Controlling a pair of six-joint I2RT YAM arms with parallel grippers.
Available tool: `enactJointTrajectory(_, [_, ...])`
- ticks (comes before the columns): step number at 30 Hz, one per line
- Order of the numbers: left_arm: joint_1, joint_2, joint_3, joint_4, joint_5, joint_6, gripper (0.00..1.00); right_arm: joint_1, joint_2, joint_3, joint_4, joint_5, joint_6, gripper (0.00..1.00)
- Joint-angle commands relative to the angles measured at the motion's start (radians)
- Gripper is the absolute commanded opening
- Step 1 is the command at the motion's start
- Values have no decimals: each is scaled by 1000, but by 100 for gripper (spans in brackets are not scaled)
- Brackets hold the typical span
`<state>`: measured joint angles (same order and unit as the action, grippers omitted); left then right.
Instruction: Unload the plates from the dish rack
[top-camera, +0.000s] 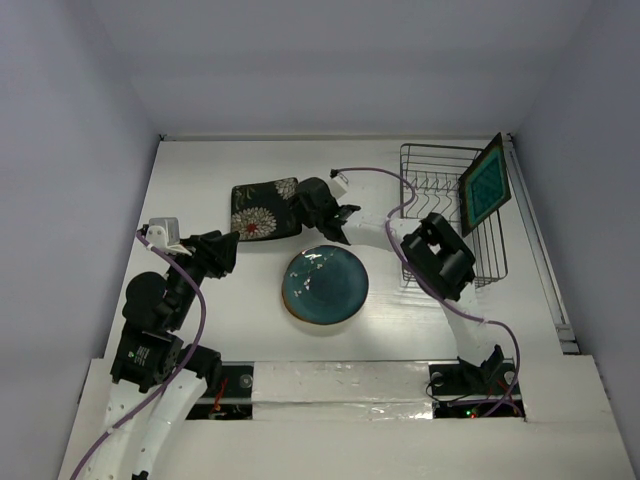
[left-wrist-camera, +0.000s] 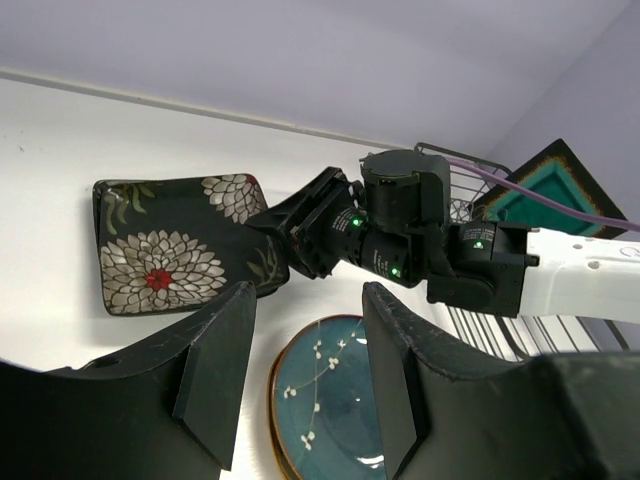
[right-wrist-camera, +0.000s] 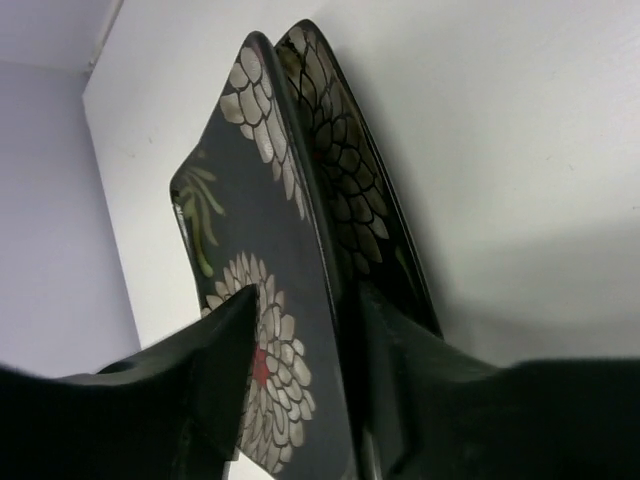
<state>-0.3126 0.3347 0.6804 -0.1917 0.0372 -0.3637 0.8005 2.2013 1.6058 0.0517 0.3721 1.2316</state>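
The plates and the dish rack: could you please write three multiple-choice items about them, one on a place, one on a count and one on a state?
1. Where is the square teal plate?
A) in the dish rack
B) flat on the table
C) under another plate

2. How many plates are outside the rack?
A) none
B) two
C) four

3. The left end effector is:
A) closed on a plate
B) open and empty
C) out of view

Answers:
1 A, it stands on edge among the wires.
2 C, two black floral plates and two round teal plates are out on the table.
3 B, its fingers stand apart with nothing between them.
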Motion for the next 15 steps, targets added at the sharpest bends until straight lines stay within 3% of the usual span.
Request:
enactJointTrajectory(1, [3, -3, -4, 47, 7, 5, 44, 11, -63, 39, 88, 8, -27, 60])
enactJointTrajectory(6, [3, -8, -4, 47, 9, 5, 44, 11, -109, 32, -5, 46, -167, 86])
enactJointTrajectory(10, [3, -14, -4, 49, 10, 5, 44, 11, -152, 46, -87, 83, -289, 90])
enactJointTrajectory(12, [3, -17, -4, 47, 10, 5, 44, 11, -195, 42, -137, 129, -361, 88])
enactJointTrajectory(15, [3, -23, -4, 46, 10, 5, 44, 0, -310, -3, -196, 233, -502, 55])
